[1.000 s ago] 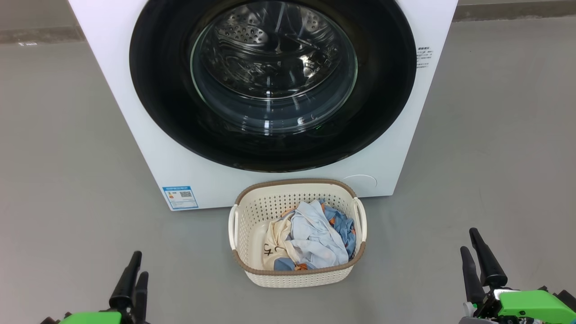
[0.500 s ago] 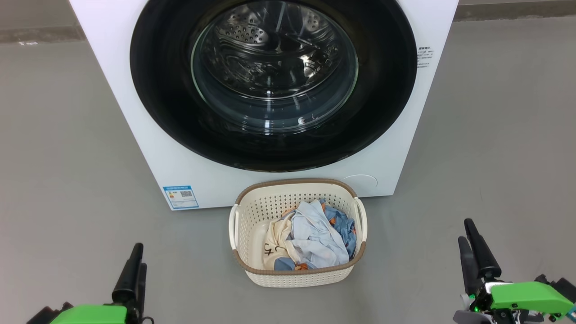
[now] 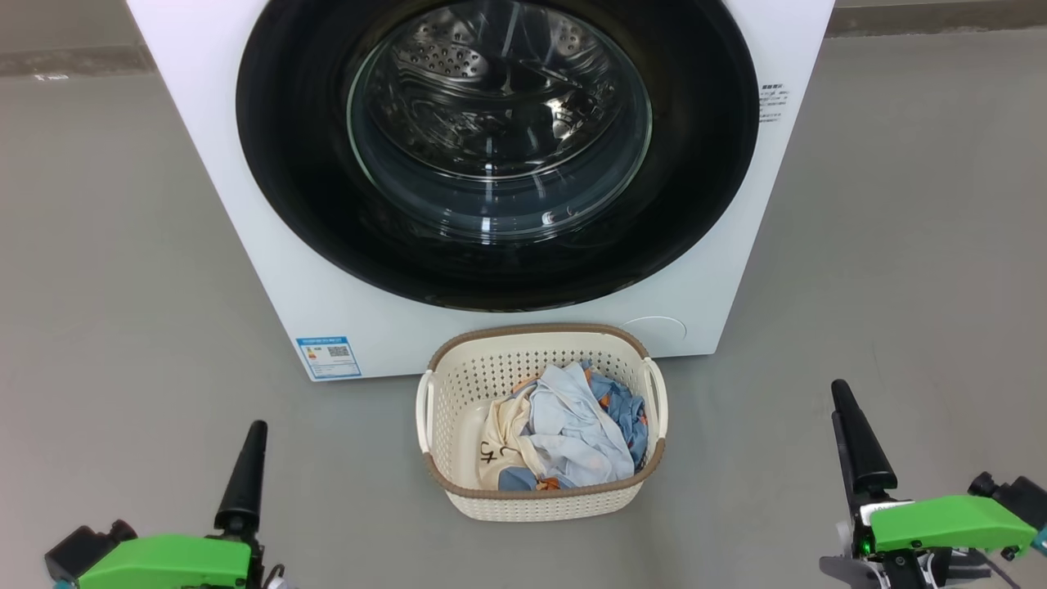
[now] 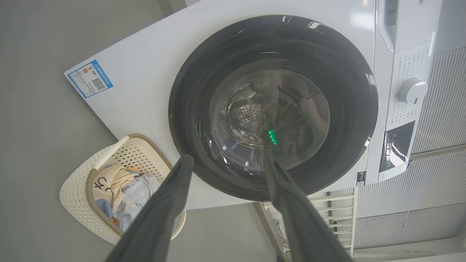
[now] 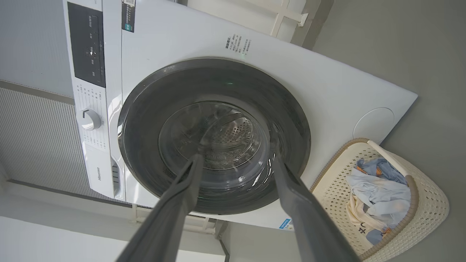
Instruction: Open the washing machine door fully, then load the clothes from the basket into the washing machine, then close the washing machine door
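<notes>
You are holding both arms low and well short of the washing machine door [image 3: 286, 164], which is sitting shut on the washing machine [image 3: 270, 278] straight ahead and above. It is lying centred between the left fingers [image 3: 244, 474] and the right fingers [image 3: 855, 450], both pairs spread apart and empty, neither clearly nearer. The basket [image 3: 536, 331] is resting on the bare grey floor [image 3: 123, 286] just before the machine, the clothes [image 3: 572, 433] heaped inside — which edge of the round door is opening, I cannot tell.

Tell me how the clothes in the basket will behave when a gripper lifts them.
The clothes lie crumpled in folds, so they are probably floppy and will drape. Several garments overlap, so one pinch may drag others along.
</notes>
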